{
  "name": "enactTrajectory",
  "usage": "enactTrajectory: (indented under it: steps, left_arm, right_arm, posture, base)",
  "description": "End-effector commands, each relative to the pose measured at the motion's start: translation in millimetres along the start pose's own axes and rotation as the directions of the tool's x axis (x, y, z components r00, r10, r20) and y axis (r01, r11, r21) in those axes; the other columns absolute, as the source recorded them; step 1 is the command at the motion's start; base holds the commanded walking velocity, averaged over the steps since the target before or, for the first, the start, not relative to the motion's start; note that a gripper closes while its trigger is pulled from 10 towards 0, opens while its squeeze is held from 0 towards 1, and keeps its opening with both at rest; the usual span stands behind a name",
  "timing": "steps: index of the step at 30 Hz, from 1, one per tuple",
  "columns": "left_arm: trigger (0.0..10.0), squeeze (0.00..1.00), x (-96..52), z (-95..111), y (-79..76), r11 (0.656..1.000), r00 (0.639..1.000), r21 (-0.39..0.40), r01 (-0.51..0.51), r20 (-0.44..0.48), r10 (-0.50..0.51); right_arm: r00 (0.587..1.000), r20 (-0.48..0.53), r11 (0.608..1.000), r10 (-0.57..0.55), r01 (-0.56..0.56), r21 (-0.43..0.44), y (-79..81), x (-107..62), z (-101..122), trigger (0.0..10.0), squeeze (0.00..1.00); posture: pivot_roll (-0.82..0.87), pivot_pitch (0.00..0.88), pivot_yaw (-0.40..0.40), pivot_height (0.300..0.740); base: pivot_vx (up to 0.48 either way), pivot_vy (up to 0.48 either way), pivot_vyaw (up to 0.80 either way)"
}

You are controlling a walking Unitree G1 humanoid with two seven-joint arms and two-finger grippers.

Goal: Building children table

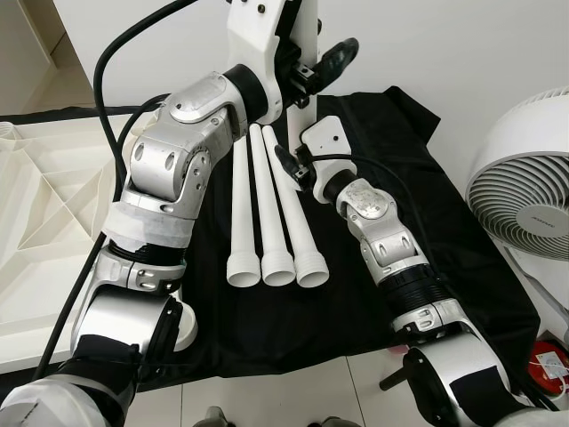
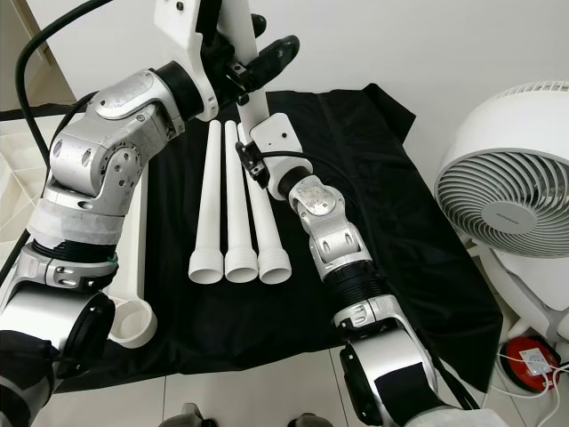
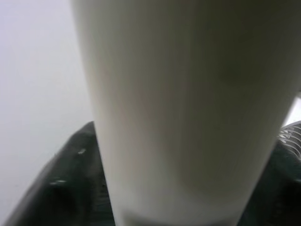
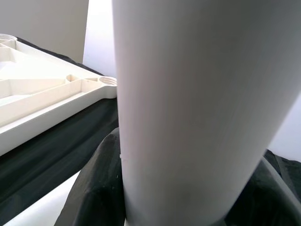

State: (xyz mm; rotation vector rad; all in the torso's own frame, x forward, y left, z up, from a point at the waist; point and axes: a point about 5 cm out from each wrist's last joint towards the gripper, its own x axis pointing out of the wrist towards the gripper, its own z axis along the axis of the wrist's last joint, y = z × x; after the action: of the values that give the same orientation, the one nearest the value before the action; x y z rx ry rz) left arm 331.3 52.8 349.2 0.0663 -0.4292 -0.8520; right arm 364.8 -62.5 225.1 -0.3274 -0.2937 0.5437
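Overhead, both silver arms are reaching toward the top centre of the frame, where a white table leg is standing upright. The left gripper is closing its black fingers around that leg high up, and the right gripper is gripping it lower down, well above the cloth; in both wrist views the pale tube is pressing right up against the lens.

Below them, three more table legs are lying side by side on a black cloth, touching one another, with flared ends pointing toward the lower edge of the frame. The cloth is covering most of the middle of the picture and wrinkling toward its right edge. An upturned white tabletop with moulded ribs is lying along the left side, partly on the cloth, a round socket showing at its near corner.

White floor tiles are showing along the bottom, a plain white wall is running across the top, and a white fan is standing at the right edge beside a small red object.
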Motion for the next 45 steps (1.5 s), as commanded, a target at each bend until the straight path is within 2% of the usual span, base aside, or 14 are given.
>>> enactTrajectory:
  steps: [1,6,7,8,9,21,23,25,26,28,36,41,43,45]
  left_arm:
    - [10.0,1.0,0.7,6,-0.9,1.0,1.0,0.003,0.015,0.014,-0.015]
    - [10.0,1.0,0.6,5,-1.1,1.0,1.0,0.019,0.015,0.001,-0.015]
    - [10.0,1.0,0.4,5,-0.7,1.0,1.0,0.021,0.015,0.0,-0.015]
    - [10.0,1.0,0.4,5,-0.7,1.0,1.0,0.021,0.015,0.0,-0.015]
    - [10.0,0.0,-0.3,5,0.8,1.0,1.0,0.021,0.01,-0.003,-0.01]
    - [10.0,0.0,-10.5,-4,14.4,0.999,0.999,0.023,-0.04,-0.03,0.041]
    - [10.0,0.0,-19.6,-10,24.7,0.994,0.993,0.007,-0.113,-0.039,0.113]
    - [10.0,0.0,-19.6,-10,24.7,0.994,0.993,0.007,-0.113,-0.039,0.113]
    - [10.0,0.0,-29.2,-13,36.8,0.983,0.982,0.003,-0.183,-0.044,0.183]
    - [10.0,0.0,-33.4,-13,42.1,0.978,0.976,0.006,-0.211,-0.047,0.211]
    - [10.0,0.0,-51.5,-17,57.2,0.958,0.955,0.01,-0.287,-0.074,0.287]
    - [10.0,0.0,-66.6,-30,67.5,0.923,0.915,0.048,-0.381,-0.122,0.384]
    - [10.0,0.0,-66.6,-30,67.5,0.923,0.915,0.048,-0.381,-0.122,0.384]
    - [10.0,0.0,-79.6,-42,73.6,0.893,0.882,0.069,-0.445,-0.14,0.45]
  right_arm:
    - [1.0,0.018,1.0,-0.01,0.01,-0.003,-1.8,1.5,4,0.0,0.0]
    - [0.999,0.022,0.999,-0.034,0.034,0.015,-4.1,2.5,6,0.0,0.0]
    - [0.999,0.025,0.999,-0.044,0.044,0.023,-5.3,2.9,6,1.5,0.0]
    - [0.999,0.025,0.999,-0.044,0.044,0.023,-5.3,2.9,6,1.5,0.0]
    - [0.998,0.024,0.997,-0.066,0.065,0.037,-7.8,3.5,7,10.0,0.0]
    - [0.985,0.016,0.977,-0.171,0.167,0.131,-19.0,4.5,7,10.0,0.0]
    - [0.969,0.008,0.953,-0.245,0.24,0.185,-28.1,1.9,6,10.0,0.0]
    - [0.969,0.008,0.953,-0.245,0.24,0.185,-28.1,1.9,6,10.0,0.0]
    - [0.95,-0.014,0.924,-0.311,0.306,0.229,-36.1,-1.3,2,10.0,0.0]
    - [0.942,-0.026,0.912,-0.335,0.331,0.242,-38.9,-2.6,0,10.0,0.0]
    - [0.925,-0.06,0.89,-0.376,0.378,0.254,-44.1,-8.2,-7,10.0,0.0]
    - [0.911,-0.085,0.875,-0.403,0.411,0.255,-45.7,-15.7,-14,10.0,0.0]
    - [0.911,-0.085,0.875,-0.403,0.411,0.255,-45.7,-15.7,-14,10.0,0.0]
    - [0.899,-0.096,0.865,-0.427,0.437,0.248,-45.4,-22.4,-19,10.0,0.0]
  posture:
    - [-0.05,0.022,0.051,0.74]
    - [-0.05,0.023,0.052,0.74]
    - [-0.05,0.022,0.054,0.74]
    - [-0.05,0.022,0.054,0.74]
    - [-0.05,0.021,0.055,0.74]
    - [-0.06,0.019,0.06,0.74]
    - [-0.06,0.024,0.057,0.74]
    - [-0.06,0.024,0.057,0.74]
    - [-0.06,0.025,0.056,0.74]
    - [-0.06,0.025,0.056,0.74]
    - [-0.05,0.038,0.06,0.74]
    - [-0.05,0.046,0.058,0.74]
    - [-0.05,0.046,0.058,0.74]
    - [-0.05,0.047,0.059,0.74]
  base:
    - [0.0,0.0,0.0]
    - [0.0,0.0,0.0]
    - [0.0,0.0,0.0]
    - [0.0,0.0,0.0]
    - [0.0,0.0,0.0]
    - [0.0,0.0,0.0]
    - [0.0,0.0,0.0]
    - [0.0,0.0,0.0]
    - [0.0,0.0,0.0]
    - [0.0,0.0,0.0]
    - [0.0,0.0,0.0]
    - [0.0,0.0,0.0]
    - [0.0,0.0,0.0]
    - [0.0,0.0,0.0]
